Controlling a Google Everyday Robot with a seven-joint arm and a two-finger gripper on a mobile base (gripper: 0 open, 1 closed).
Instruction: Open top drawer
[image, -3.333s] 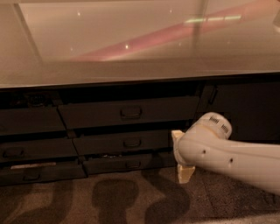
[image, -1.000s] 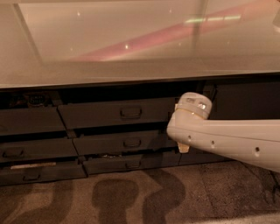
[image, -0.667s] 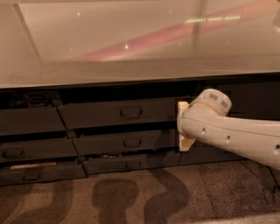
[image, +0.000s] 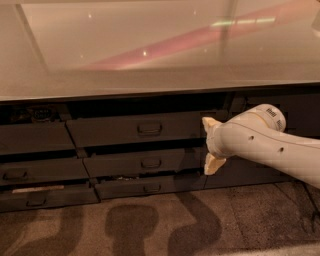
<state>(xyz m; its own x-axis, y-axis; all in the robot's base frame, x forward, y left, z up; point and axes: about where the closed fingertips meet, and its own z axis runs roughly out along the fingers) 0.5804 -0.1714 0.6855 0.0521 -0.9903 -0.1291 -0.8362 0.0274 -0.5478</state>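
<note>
The top drawer (image: 115, 131) is a wide dark grey front just under the counter, with a small rectangular pull handle (image: 149, 128) at its middle. My gripper (image: 209, 144) hangs at the drawer's right end, well to the right of the handle. It is open: one cream fingertip (image: 208, 122) shows level with the drawer front and the other (image: 212, 165) lower down, with nothing between them. The white arm (image: 270, 147) comes in from the right edge.
A glossy beige countertop (image: 160, 50) overhangs the drawers. Two narrower drawers (image: 142, 164) (image: 150, 187) sit below the top one, stepped outward. Another drawer stack (image: 30, 170) stands at the left and a dark cabinet front (image: 300, 107) at the right. Patterned carpet (image: 160, 225) covers the floor.
The gripper has risen from near the bottom drawer to the top drawer's right end, and the wrist has turned. Over the last 0.7 s it has barely moved.
</note>
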